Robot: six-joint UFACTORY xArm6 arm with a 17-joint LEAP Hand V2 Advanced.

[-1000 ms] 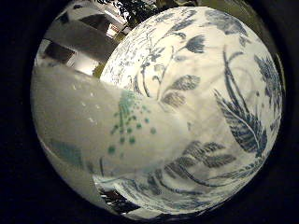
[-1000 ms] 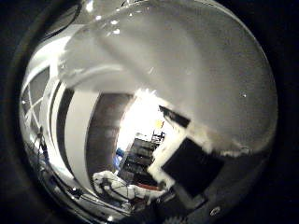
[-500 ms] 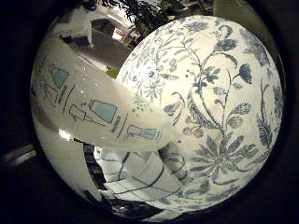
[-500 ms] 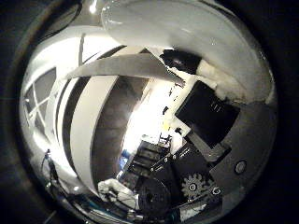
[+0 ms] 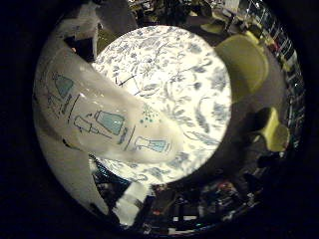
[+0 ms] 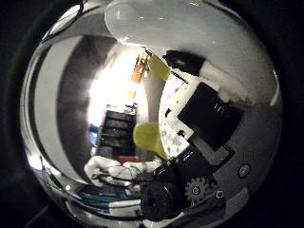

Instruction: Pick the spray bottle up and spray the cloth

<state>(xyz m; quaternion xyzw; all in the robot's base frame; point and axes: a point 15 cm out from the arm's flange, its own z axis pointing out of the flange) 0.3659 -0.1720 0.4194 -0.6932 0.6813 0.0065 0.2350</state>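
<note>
Bottle (image 5: 107,122) nozzle hidden beyond hand (image 6: 209,118).

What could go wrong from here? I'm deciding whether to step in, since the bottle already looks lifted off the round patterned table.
1. The spray bottle lies close across the palm, high over the floral table; if the grip loosens it could drop.
2. A cloth shows in both views, but a spray now may wet the table instead.
3. The hand shows only black and geared parts beside the bottle; whether a finger can reach the trigger cannot be seen.

White spray bottle (image 5: 107,122) with teal pictograms, close against palm
</note>
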